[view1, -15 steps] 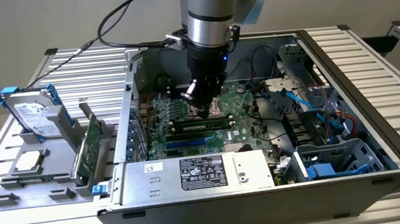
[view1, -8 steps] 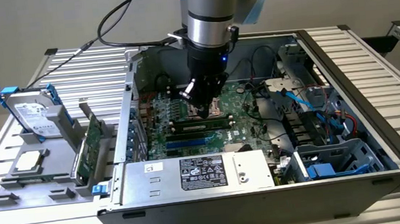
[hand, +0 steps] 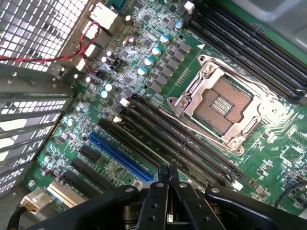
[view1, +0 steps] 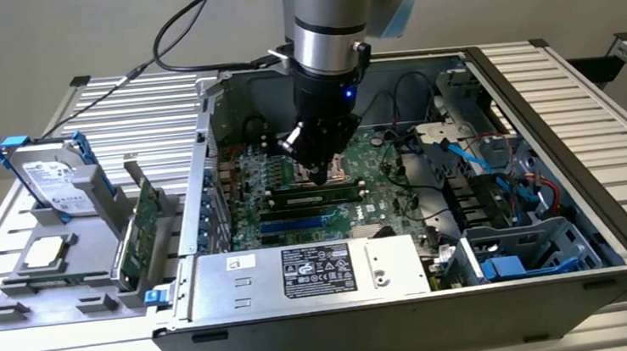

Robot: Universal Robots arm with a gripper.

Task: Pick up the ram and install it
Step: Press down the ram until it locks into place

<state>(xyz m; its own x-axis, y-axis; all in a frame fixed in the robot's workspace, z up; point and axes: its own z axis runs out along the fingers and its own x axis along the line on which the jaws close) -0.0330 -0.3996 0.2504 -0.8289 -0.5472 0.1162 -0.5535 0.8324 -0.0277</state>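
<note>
In the exterior view the ram (view1: 315,197), a thin green strip with dark chips, lies along one of the black memory slots in front of the CPU socket (view1: 336,172) inside the open computer case (view1: 534,97). My gripper (view1: 320,173) hangs just above the motherboard, over the socket and right behind the ram. In the wrist view my gripper (hand: 168,172) has its black fingers (hand: 160,191) pressed together at the tips with nothing visible between them. They sit over the black memory slots (hand: 172,141) between the silver CPU socket (hand: 224,108) and a blue slot (hand: 122,154).
A silver hard drive with blue rails (view1: 50,175) and a wider green expansion card (view1: 140,229) stand in a grey holder (view1: 28,290) at the exterior view's left. The power supply (view1: 311,273), cables (view1: 465,158) and a blue drive cage (view1: 519,251) crowd the case.
</note>
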